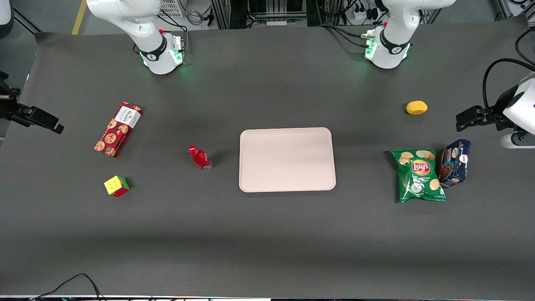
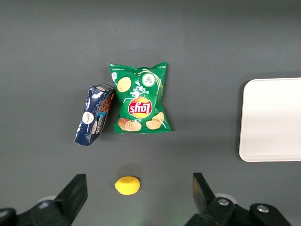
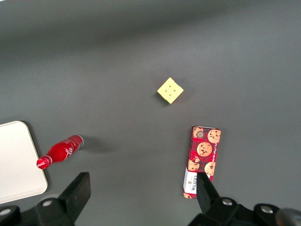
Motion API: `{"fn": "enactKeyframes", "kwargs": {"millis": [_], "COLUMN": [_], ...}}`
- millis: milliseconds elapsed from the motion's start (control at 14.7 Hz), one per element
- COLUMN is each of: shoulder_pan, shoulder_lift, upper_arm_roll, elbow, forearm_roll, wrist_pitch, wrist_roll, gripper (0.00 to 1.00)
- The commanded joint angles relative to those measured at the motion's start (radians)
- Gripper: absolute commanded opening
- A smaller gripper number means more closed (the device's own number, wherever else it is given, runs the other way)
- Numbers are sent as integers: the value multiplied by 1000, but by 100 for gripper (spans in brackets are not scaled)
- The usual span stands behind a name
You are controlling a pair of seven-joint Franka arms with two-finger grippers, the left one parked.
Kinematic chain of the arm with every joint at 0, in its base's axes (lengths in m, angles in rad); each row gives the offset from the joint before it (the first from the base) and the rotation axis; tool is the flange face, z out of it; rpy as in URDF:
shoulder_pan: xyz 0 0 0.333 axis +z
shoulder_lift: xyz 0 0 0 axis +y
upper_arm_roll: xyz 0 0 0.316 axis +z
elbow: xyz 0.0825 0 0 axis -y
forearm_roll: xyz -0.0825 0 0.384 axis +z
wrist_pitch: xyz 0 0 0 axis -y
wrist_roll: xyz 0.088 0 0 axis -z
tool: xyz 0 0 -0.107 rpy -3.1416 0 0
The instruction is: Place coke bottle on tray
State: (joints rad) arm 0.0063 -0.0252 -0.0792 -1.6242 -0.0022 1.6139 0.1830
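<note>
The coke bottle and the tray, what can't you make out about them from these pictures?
- coke bottle: label text too small, front view.
- tray: cut off by the frame edge in both wrist views.
- gripper: only its open jaws show in the right wrist view; it is above the table, apart from the bottle.

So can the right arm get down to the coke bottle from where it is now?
Probably yes. The coke bottle stands alone beside the tray, nothing crowding it, and the gripper is open above the table.

The small red coke bottle [image 1: 199,157] stands upright on the dark table, just beside the tray [image 1: 287,159], apart from it, toward the working arm's end. The pale beige-pink rectangular tray lies flat mid-table.

The gripper [image 3: 141,197] hangs high above the table with its fingers spread wide.
</note>
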Motion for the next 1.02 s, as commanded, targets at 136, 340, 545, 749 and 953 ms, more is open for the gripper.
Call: {"fn": "enactKeyframes", "kwargs": {"millis": [136,340,545,749,953], "shoulder_pan": [-16,-14,-6,15,96], "shoulder_lift": [10,11,21,21,19], "upper_arm_roll": [4,6,9,12,10], "elbow": [18,23,33,32,32], "forearm_roll": [-1,-1,-2,5,5], "wrist_pitch": [3,3,3,-17,-51], "wrist_roll": [-25,-27,-25,-23,-23], "gripper": [100,100,100,100,100]}}
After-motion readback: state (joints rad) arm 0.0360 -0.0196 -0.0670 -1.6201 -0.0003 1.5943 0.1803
